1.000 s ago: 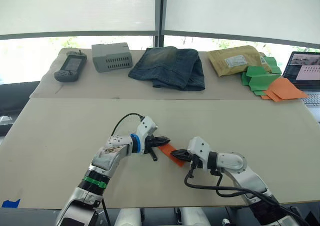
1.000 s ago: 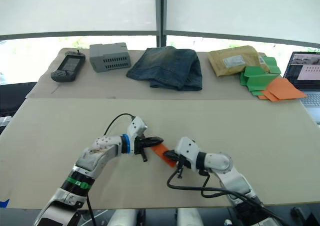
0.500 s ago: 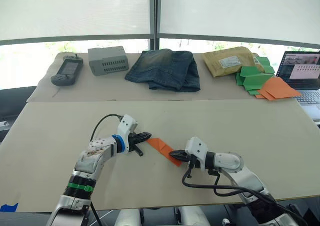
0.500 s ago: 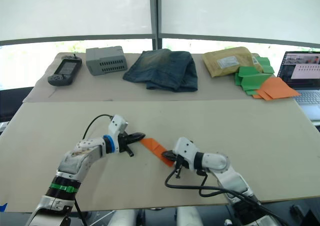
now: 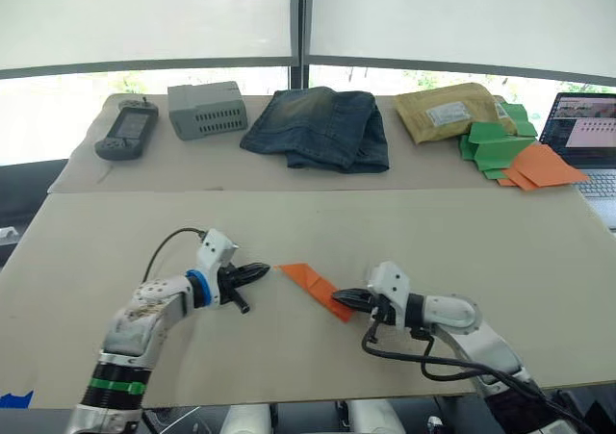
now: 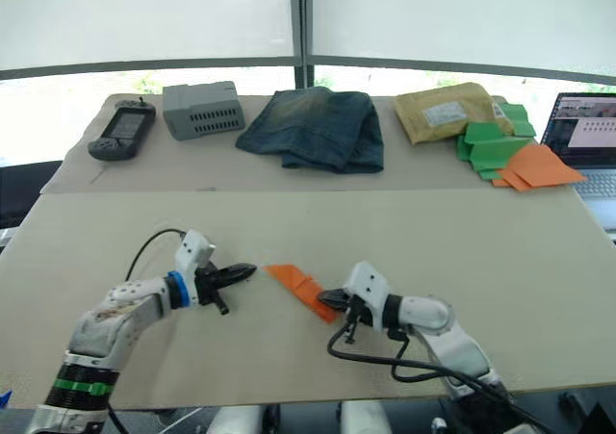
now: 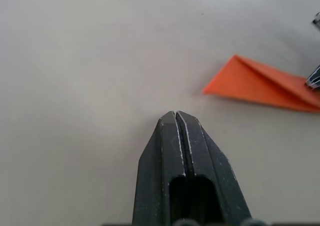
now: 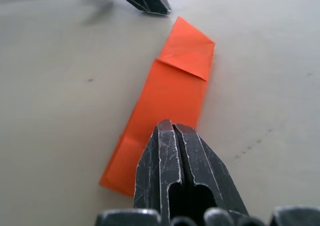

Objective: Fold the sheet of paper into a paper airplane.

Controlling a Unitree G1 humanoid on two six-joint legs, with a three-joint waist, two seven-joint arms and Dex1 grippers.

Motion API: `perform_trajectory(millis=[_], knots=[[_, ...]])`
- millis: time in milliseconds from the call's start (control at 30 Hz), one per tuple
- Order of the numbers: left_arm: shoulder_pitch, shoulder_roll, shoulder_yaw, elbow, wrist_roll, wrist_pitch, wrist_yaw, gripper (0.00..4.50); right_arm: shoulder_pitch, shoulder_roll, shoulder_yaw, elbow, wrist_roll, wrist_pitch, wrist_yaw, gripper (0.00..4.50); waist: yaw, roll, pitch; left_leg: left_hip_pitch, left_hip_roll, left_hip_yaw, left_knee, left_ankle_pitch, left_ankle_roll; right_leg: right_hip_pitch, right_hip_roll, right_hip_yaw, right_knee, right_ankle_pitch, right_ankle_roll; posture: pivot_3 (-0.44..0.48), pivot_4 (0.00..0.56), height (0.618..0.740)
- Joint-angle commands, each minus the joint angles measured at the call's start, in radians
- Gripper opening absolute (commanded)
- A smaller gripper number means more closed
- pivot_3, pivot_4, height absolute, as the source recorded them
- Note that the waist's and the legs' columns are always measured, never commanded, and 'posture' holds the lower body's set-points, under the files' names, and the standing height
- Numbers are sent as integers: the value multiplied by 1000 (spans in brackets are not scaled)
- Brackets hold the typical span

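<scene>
Right tool (image 8: 171, 127) closed, tips on paper airplane (image 8: 167, 103); left tool (image 7: 176, 117) closed, empty, just beside.

Left arm (image 5: 144, 309): mostly white casing, blue ring at wrist, green band lower down, black cable looping over. Right arm (image 5: 452, 314): white shell, black cable. Black two-fingered grippers.

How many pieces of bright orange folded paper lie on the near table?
1: the paper airplane lies flat between the two claws, its near end at the right claw, apart from the left claw.
</scene>
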Motion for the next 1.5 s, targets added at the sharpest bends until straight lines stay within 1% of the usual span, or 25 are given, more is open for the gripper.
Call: perform_trajectory(millis=[33, 133, 267, 333, 467, 567, 733, 867, 1000, 1100, 1200, 1233, 1267, 1333, 1433, 1500], knots=[[16, 58, 27, -67, -51, -4, -91, 0, -42, -19, -59, -181, 94, 112, -8, 22, 0, -1, 1, -1, 0, 0, 0, 0, 0, 0, 0, 0, 0, 0, 0, 0, 150, 722], [37, 105, 19, -100, -78, 16, -147, 0, -88, -23, -42, -258, 134, 262, -42, 22, 1, -1, 1, -1, 0, -1, 0, -3, 0, 0, 0, -1, 0, -1, -5, 0, 150, 722], [30, 112, 6, -121, -96, 32, -162, 0, -127, 2, 14, -297, 140, 373, -83, 22, 9, -3, 2, -3, 0, -3, 0, -5, 0, 0, 0, -3, -1, -2, -6, 0, 150, 722], [24, 108, 3, -132, -103, 41, -155, 0, -142, 20, 35, -295, 133, 417, -110, 22, 10, -3, 3, -4, -1, -3, 0, -5, 0, -1, 0, -3, -2, -2, -7, 0, 150, 722], [24, 105, -3, -148, -107, 50, -145, 0, -144, 4, 73, -245, 68, 436, -135, 22, 9, -4, 3, -5, -1, -3, 0, -5, 0, -1, -1, -3, -2, -1, -6, 0, 150, 722], [29, 103, -6, -155, -105, 52, -139, 0, -166, -5, 36, -167, 25, 412, -170, 22, 9, -4, 3, -5, -1, -2, 0, -5, 0, -1, 0, -3, -1, -1, -6, 0, 150, 722], [47, 97, -20, -177, -108, 55, -132, 0, -209, -45, -14, -67, 7, 367, -141, 22, 5, -4, 3, -5, -1, 1, 3, -5, 0, -1, 0, -3, -1, -1, -6, 0, 150, 722], [47, 82, -26, -186, -112, 59, -119, 0, -242, -44, -57, -98, 54, 404, -112, 22, 2, -4, 3, -4, -1, 3, 3, -5, 0, -1, 1, -3, 0, -1, -6, 0, 150, 722], [50, 75, -34, -188, -108, 61, -120, 0, -288, -32, -126, -140, 132, 506, -125, 22, 1, -4, 3, -4, -1, 2, 3, -5, 0, -1, 1, -3, 1, -1, -6, 0, 150, 722], [42, 71, -40, -176, -102, 56, -121, 0, -324, -36, -140, -171, 165, 589, -143, 894, 2, -4, 3, -4, -1, 1, 5, -5, 0, 0, 1, -3, 2, -1, -6, 0, 150, 722], [33, 67, -46, -169, -99, 54, -120, 0, -341, -28, -124, -221, 198, 688, -168, 1983, 3, -4, 3, -4, -1, 1, 6, -5, 0, 0, 1, -3, 2, 0, -6, 0, 150, 722], [31, 66, -49, -168, -96, 53, -121, 0, -344, -21, -104, -246, 207, 727, -181, 2383, 3, -4, 3, -4, -1, 1, 6, -5, 0, 0, 1, -3, 2, 0, -6, 0, 150, 722], [28, 65, -52, -168, -95, 53, -120, 0, -344, -21, -79, -268, 212, 760, -187, 2683, 3, -4, 3, -5, -1, 1, 6, -5, 0, 0, 1, -3, 2, 0, -6, 0, 150, 722], [22, 60, -59, -164, -83, 45, -113, 0, -338, 10, -42, -271, 183, 794, -247, 2683, 3, -4, 3, -5, -1, 1, 6, -5, 0, 0, 1, -3, 2, 0, -6, 0, 150, 722], [18, 62, -66, -157, -74, 38, -112, 0, -329, 41, -22, -254, 165, 841, -308, 2683, 2, -4, 3, -5, -1, 1, 7, -5, 0, 0, 1, -3, 3, 0, -6, 0, 150, 722], [17, 66, -69, -154, -70, 36, -114, 0, -326, 41, -2, -251, 150, 859, -335, 2683, 2, -4, 3, -5, -1, 1, 9, -5, 0, 0, 1, -3, 4, 0, -6, 0, 150, 722]])
